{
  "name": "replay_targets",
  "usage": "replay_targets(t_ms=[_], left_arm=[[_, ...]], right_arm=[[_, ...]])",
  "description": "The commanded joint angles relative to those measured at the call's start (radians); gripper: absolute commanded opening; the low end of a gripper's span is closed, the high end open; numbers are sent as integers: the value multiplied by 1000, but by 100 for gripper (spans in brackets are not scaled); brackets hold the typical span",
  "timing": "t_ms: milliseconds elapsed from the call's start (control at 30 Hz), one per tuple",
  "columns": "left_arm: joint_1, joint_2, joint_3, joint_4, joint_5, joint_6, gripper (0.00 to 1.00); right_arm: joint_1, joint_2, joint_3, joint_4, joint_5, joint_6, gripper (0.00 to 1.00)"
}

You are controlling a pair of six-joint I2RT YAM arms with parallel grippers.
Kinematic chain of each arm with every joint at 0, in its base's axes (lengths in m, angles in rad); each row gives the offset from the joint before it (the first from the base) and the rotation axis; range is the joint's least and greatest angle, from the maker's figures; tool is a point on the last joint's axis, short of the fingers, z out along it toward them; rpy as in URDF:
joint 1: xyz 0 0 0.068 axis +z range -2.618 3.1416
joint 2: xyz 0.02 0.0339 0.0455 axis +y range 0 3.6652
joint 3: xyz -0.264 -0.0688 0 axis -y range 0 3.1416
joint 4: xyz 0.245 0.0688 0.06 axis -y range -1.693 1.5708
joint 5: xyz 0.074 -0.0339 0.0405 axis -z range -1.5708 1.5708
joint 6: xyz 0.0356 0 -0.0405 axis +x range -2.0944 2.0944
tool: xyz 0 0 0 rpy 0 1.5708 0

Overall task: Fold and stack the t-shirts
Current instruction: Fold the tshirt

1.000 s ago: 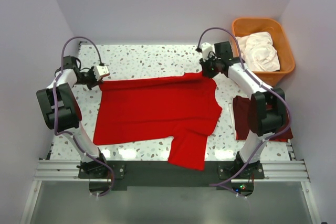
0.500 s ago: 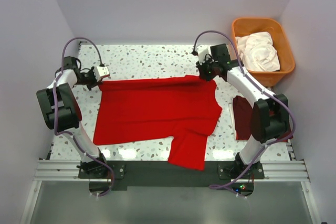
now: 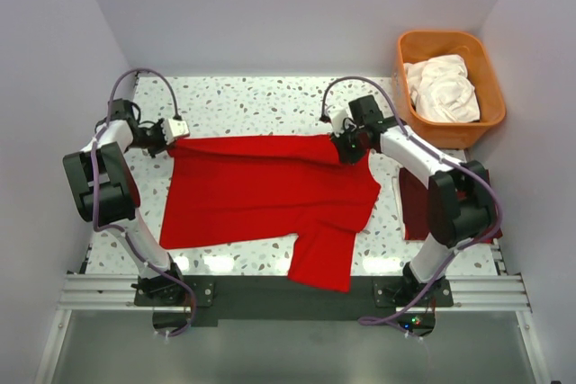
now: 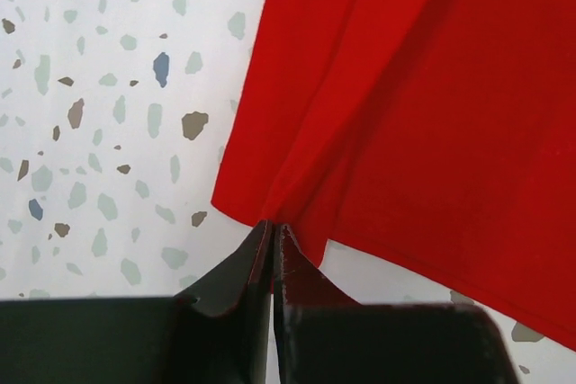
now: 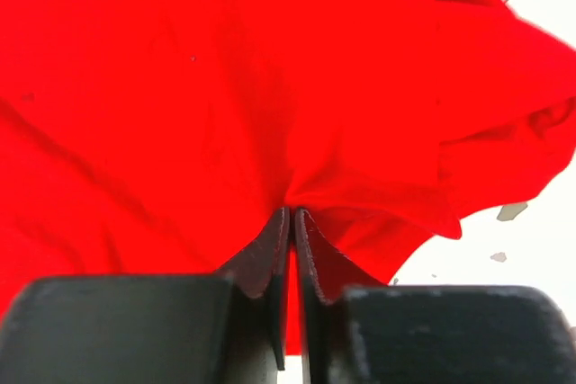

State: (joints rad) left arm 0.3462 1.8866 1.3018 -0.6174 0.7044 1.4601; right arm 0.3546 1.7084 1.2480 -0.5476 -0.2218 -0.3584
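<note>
**Two grippers hold the far edge of a red t-shirt [image 3: 270,191] spread on a speckled table [image 3: 252,101].** The left gripper [image 4: 273,231] has its jaws pressed together on the shirt's corner, with only a thin fold of cloth caught at the very tips. The right gripper [image 5: 292,218] likewise pinches a gathered bunch of fabric, and more of the shirt lies crumpled just to its right. Between the two hands the edge runs fairly straight. The body of the shirt lies flat on the near side of both, one sleeve trailing toward the arm bases.

To the right of the right gripper and nearer than it sits a folded dark red shirt [image 3: 412,206], apparently the start of the stack. Beyond that gripper, also to its right, an orange basket [image 3: 407,51] holds white garments [image 3: 441,87].

The step in hand looks like the first fold, carrying the far edge over toward the near one. To do it well, both hands should probably:
- lift only enough to clear the cloth;
- travel together at one pace so the edge does not skew;
- lay the edge square on the near hem before letting go.

The left pinch looks shallow and could slip under any sideways pull.
</note>
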Motion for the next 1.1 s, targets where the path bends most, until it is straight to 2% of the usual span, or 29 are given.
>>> replay_targets(t_ms=[0,33,67,100,200,233,300,400,567,800,833,900,1067], left_arm=[[-3,-43,-15,-59,-11,92,16],[-1,-46,-7,-94,-11,115,25],[-1,-50,2,-117,-13,124,28],[2,-49,11,-177,-13,137,31],[10,-57,56,-278,-6,178,38],[10,-58,65,-292,-2,183,39],[7,-67,89,-300,30,142,42],[-36,-70,123,-282,73,31,43],[-186,-70,146,-225,95,-143,43],[-300,-27,139,69,47,-510,43],[-320,-12,148,91,46,-590,43],[-337,5,166,131,56,-653,43],[-481,83,215,299,67,-869,44]], right_arm=[[0,17,59,-101,-17,-48,9],[1,17,79,-154,-37,-62,18],[-2,14,86,-170,-40,-66,22],[-6,-4,96,-204,-53,-74,32],[-28,-47,132,-248,-122,-103,47],[-34,-53,142,-249,-129,-96,48],[-54,-49,169,-247,-148,-83,48],[-92,28,232,-241,-129,-56,42],[-150,235,425,-284,-111,-5,34],[-157,408,542,-229,-51,-13,28],[-157,424,563,-224,-38,-8,27],[-160,466,591,-219,-27,-1,26],[-172,528,671,-224,4,32,25]])
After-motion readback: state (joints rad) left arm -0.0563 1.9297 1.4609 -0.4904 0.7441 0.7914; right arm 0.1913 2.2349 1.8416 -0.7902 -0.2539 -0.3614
